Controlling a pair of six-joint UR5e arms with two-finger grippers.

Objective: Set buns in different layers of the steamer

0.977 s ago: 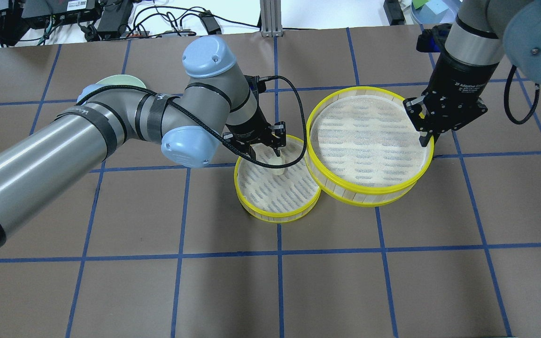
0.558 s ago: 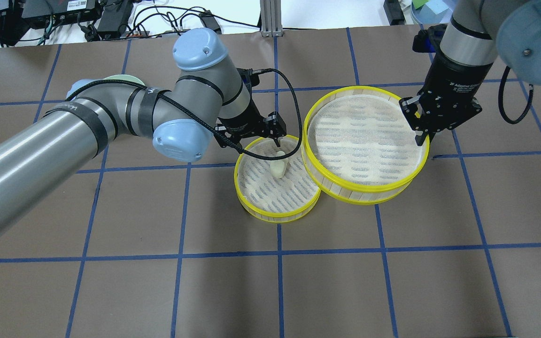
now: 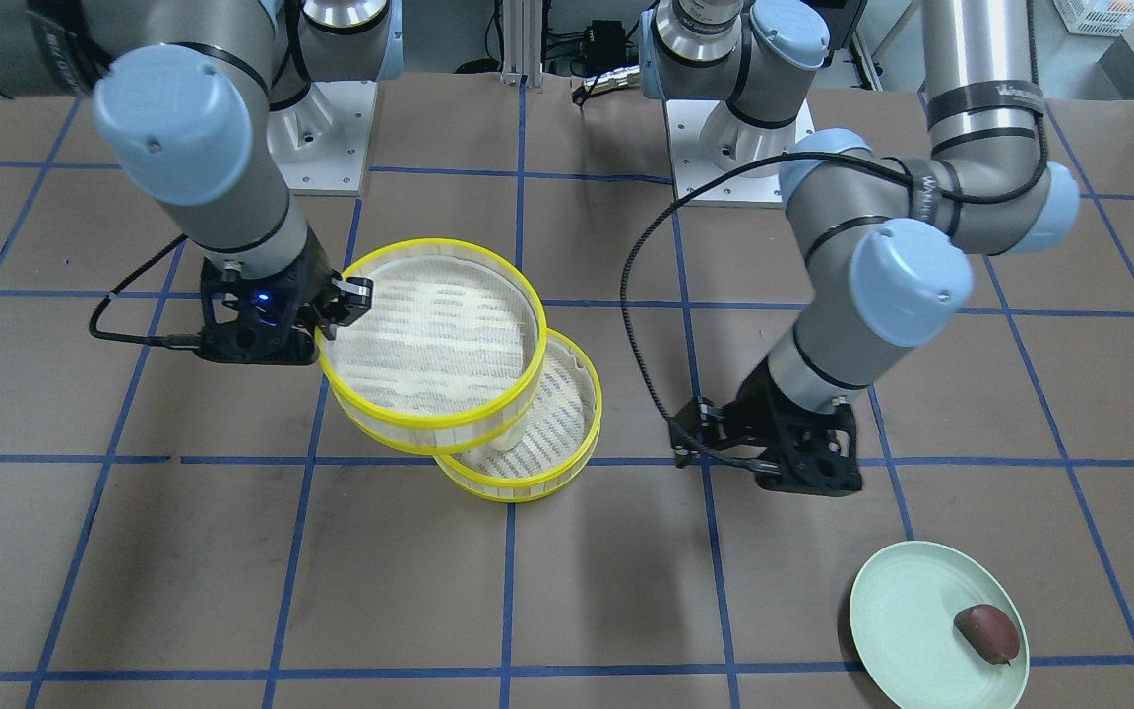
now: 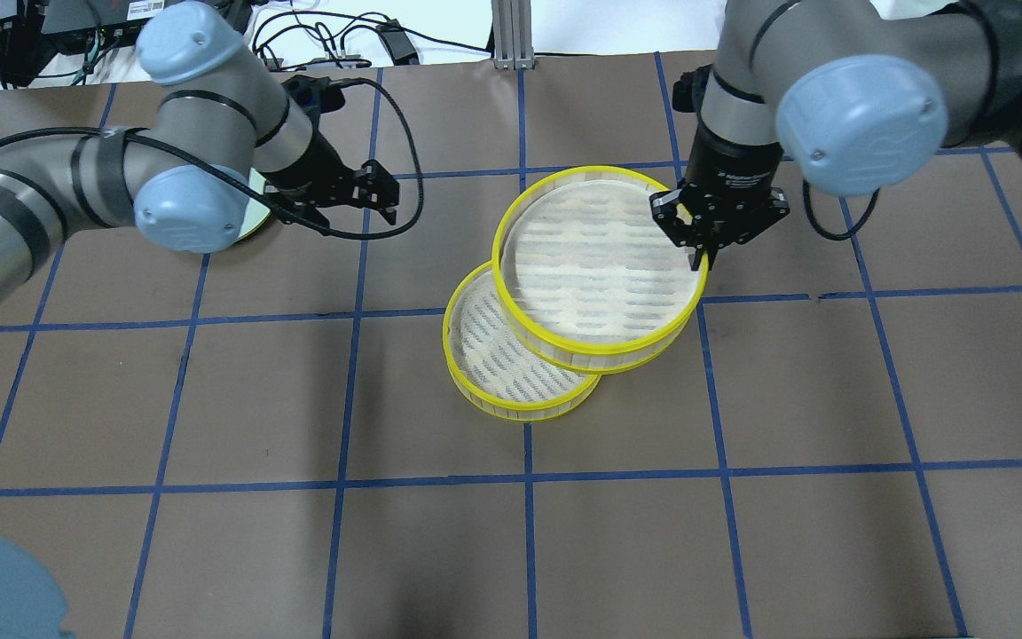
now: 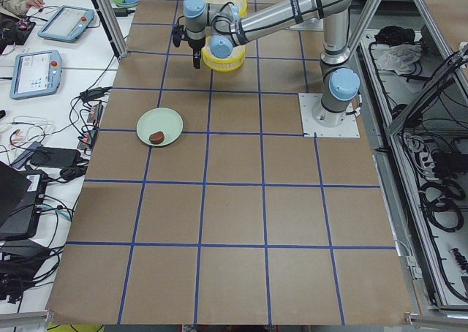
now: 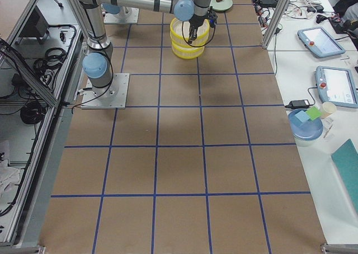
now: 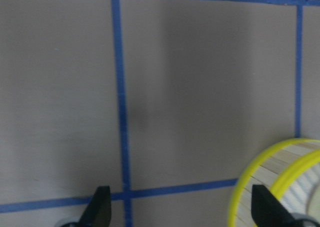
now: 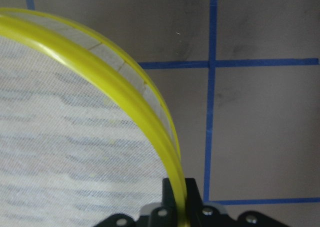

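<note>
Centring likely matters most: right pincer (image 4: 700, 256), clenched on the rim of the upper tray (image 4: 600, 266), is holding it offset over the lower tray (image 4: 493, 359); left pincer (image 4: 384, 193) is hanging released.

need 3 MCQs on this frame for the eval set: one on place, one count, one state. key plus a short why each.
1. Where is the dark reddish-brown oval bun?
A) in the yellow-rimmed, slatted upper tray
B) on the pale green round plate
C) on the bare table

2. How many yellow-rimmed round trays are in view?
A) two
B) one
C) three

3. What is the right gripper doing?
A) hanging open over the table
B) shut on the plate
C) shut on the upper tray's rim

Key:
1 B, the bun lies on the plate.
2 A, the upper tray overlaps the lower tray.
3 C, the yellow rim runs between its fingers.
</note>
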